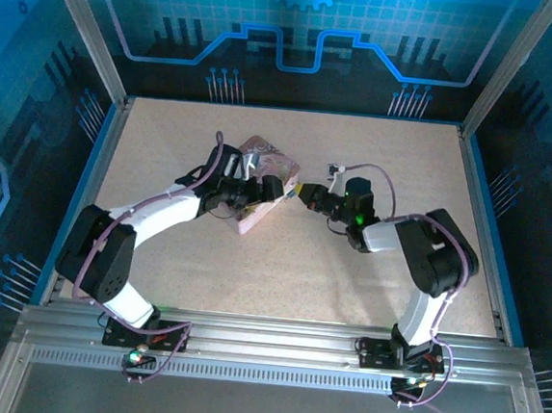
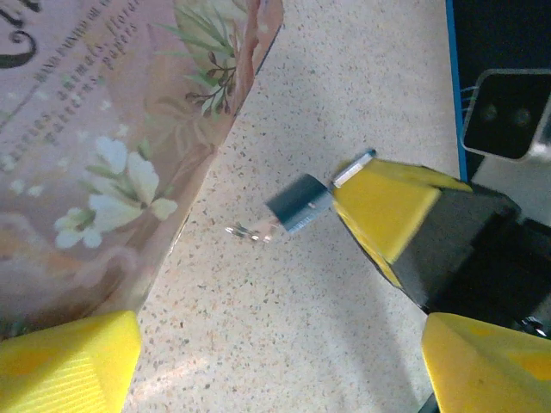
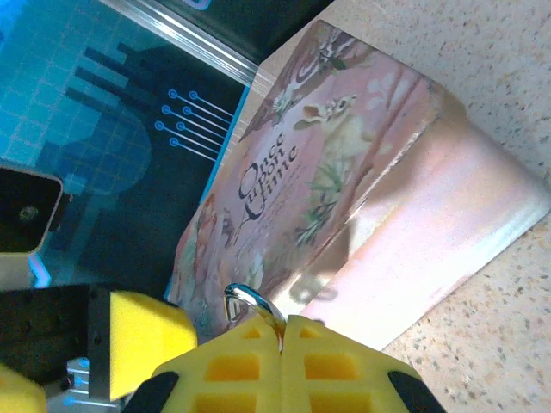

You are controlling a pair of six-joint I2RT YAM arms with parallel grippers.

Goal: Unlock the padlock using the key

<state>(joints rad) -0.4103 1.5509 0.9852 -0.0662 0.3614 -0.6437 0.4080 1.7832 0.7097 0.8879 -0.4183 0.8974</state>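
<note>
White-black arms (image 1: 159, 214), lilac cables (image 1: 218, 148), yellow tool pads (image 2: 387, 206)

The left tool (image 2: 275, 357) is hovering over the speckled surface (image 2: 344, 69), its 2 yellow fingers (image 2: 69, 366) standing wide apart at the bottom corners. The right tool (image 2: 349, 185) is pinching the padlock (image 2: 297, 204) by its silver shackle (image 2: 354, 168), holding it tilted near the flower-printed pink tin (image 2: 103, 129). A thin, blurred key (image 2: 250, 231) is jutting from the padlock's lower end toward the tin.

padlock (image 3: 248, 298) body: visible just ahead of the closed pad tips of the right gripper (image 3: 281, 340).
small metal piece (image 2: 248, 231): ahead of those tips, blurred, unidentifiable.
pink tin (image 2: 103, 129): beside the left gripper (image 2: 275, 354), cropped by frame edges.
</note>
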